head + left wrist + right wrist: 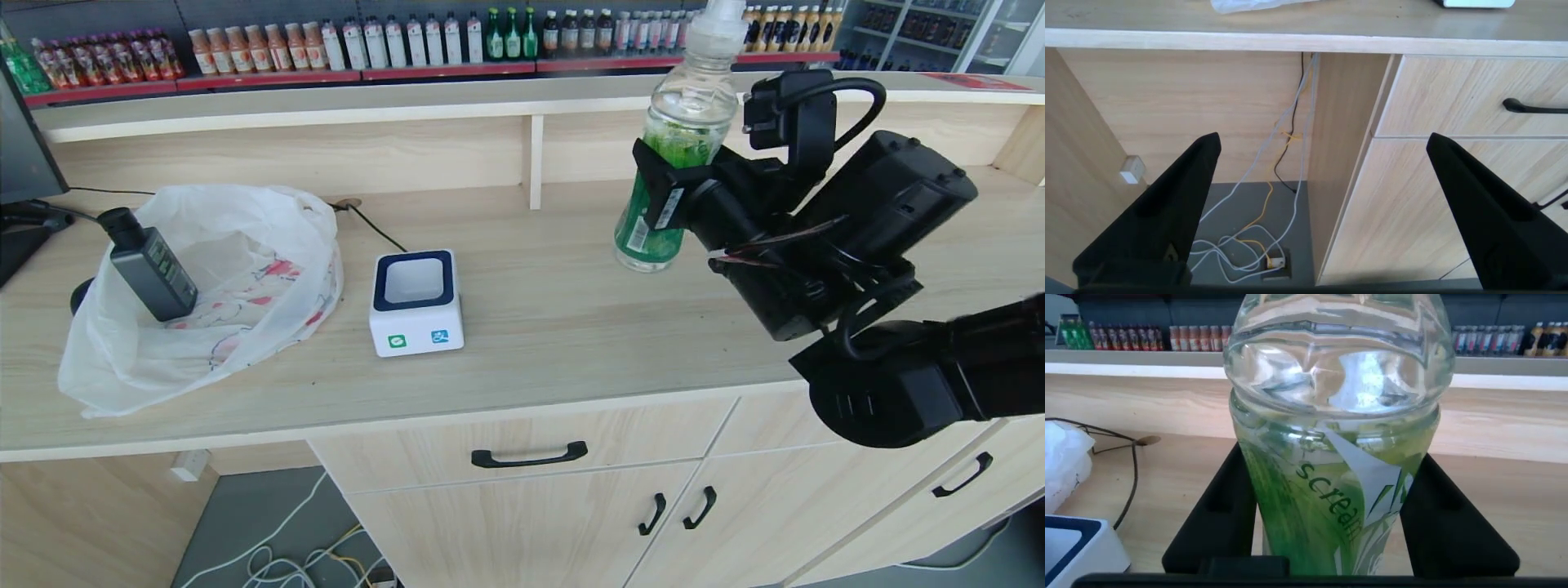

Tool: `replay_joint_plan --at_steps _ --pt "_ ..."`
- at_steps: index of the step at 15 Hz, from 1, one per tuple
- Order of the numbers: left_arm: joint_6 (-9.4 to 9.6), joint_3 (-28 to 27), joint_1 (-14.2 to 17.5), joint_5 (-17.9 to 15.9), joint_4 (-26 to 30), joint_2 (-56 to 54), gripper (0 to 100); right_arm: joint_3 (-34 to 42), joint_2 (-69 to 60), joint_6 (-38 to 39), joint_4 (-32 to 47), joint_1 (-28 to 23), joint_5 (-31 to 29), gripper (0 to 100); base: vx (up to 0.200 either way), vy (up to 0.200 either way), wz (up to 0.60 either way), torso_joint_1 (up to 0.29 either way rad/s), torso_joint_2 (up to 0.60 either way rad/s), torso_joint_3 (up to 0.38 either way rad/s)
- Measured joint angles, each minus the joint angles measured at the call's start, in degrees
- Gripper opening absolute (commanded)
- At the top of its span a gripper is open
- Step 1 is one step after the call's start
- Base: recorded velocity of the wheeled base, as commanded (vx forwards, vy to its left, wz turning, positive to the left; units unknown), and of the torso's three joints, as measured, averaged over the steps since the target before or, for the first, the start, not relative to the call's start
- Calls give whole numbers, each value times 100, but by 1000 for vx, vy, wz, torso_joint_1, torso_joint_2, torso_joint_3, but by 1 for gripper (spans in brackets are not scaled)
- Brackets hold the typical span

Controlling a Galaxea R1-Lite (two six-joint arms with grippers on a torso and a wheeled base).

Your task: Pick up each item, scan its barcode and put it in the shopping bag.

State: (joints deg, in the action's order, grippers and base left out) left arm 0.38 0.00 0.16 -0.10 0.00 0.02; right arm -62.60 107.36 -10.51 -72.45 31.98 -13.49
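A clear drink bottle (682, 139) with a green label and white cap is held upright above the right part of the counter, my right gripper (665, 192) shut around its middle. In the right wrist view the bottle (1339, 433) stands between the black fingers (1221, 510). A white shopping bag (204, 286) lies open on the counter's left. A dark barcode scanner (151, 269) leans inside the bag. My left gripper (1319, 216) hangs open in front of the counter edge, facing the cabinet front, with nothing between its fingers.
A white box with a blue-rimmed top (415, 300) sits mid-counter between bag and bottle. A raised wooden ledge (522, 106) runs behind the counter, with shelves of bottles (408, 41) beyond. Drawers with black handles (529, 456) and loose cables (1257, 245) lie below.
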Motion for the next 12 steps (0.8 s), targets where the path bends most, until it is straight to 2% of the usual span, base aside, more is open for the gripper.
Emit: replay_joint_plan --at_steps 7,10,12 --pt "-2 0 -2 0 0 0 100 1696 -1226 -60 -208 285 -167 0 0 0 0 0 0 0" --pt "-2 0 0 0 0 0 100 2725 -1680 -60 -673 455 -210 0 0 0 0 0 0 0" --pt "-2 0 0 2 0 0 100 3265 -1899 -66 -1018 658 -440 0 0 0 0 0 0 0"
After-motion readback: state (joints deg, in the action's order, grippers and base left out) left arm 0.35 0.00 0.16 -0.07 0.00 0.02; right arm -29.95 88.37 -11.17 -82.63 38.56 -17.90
